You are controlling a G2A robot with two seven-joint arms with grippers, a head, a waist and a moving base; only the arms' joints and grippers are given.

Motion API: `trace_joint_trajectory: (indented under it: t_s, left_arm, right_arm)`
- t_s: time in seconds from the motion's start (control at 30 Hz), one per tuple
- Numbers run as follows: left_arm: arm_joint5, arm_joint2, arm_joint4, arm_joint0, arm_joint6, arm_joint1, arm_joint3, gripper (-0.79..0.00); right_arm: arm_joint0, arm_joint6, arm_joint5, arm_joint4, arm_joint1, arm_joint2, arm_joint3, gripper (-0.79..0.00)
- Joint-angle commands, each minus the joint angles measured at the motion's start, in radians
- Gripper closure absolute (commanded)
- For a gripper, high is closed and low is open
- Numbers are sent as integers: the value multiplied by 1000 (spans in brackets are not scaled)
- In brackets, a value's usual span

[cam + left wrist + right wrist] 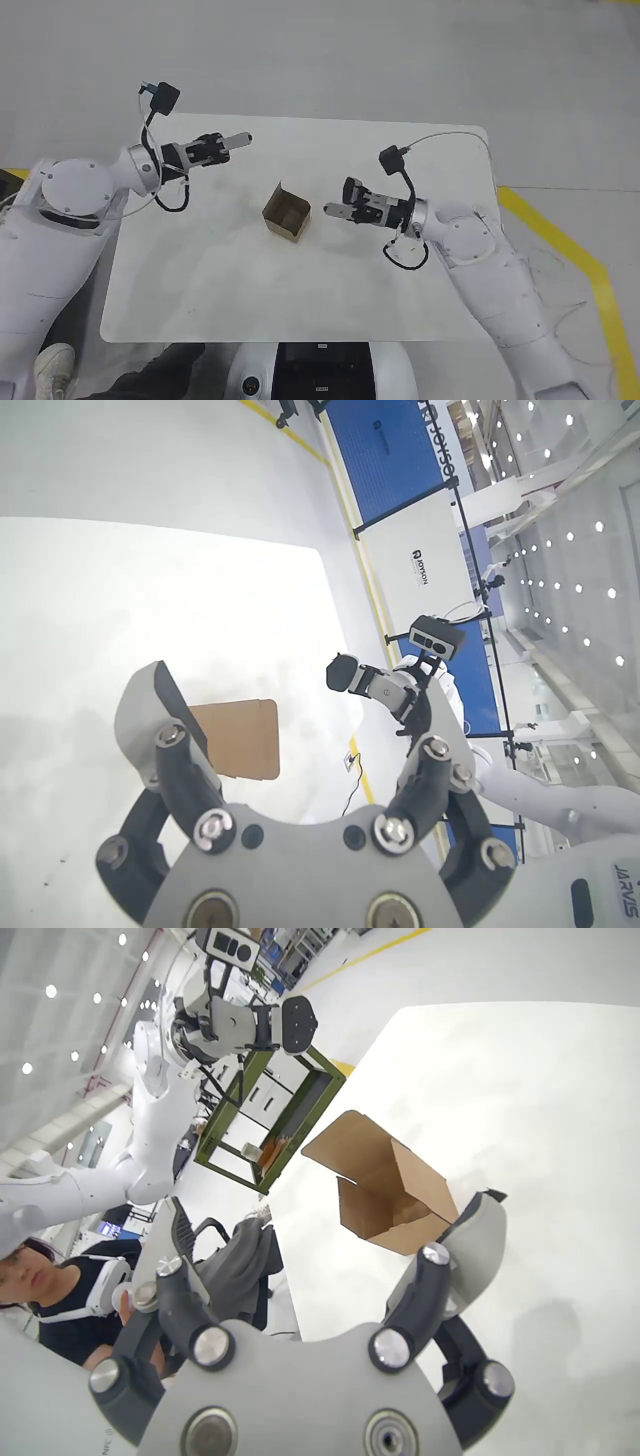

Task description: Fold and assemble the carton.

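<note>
A small brown carton [287,213] stands near the middle of the white table [200,290], its top open and one flap raised. My right gripper [332,210] hovers just to its right, open, with nothing between its fingers; its wrist view looks into the carton [395,1198] close ahead of the gripper [327,1218]. My left gripper [240,140] sits at the table's back left, well away from the carton, open and empty. In its wrist view the carton [245,737] shows past one finger [167,695], the gripper [290,700] is open, and the right gripper [342,672] is farther off.
A yellow floor line [560,240] runs past the table's right side. Beyond the table's edge stand a green rack [270,1113] and a chair with grey cloth [240,1268]. Bare table surface surrounds the carton on all sides.
</note>
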Motion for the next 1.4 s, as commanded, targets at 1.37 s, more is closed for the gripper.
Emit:
trace_joint_trajectory:
  t_s: [1.37]
  left_arm:
    - [-48, -94, 129, 106, 118, 3, -1, -785]
  right_arm:
    - [533, -193, -386, -291, -183, -423, 555, -785]
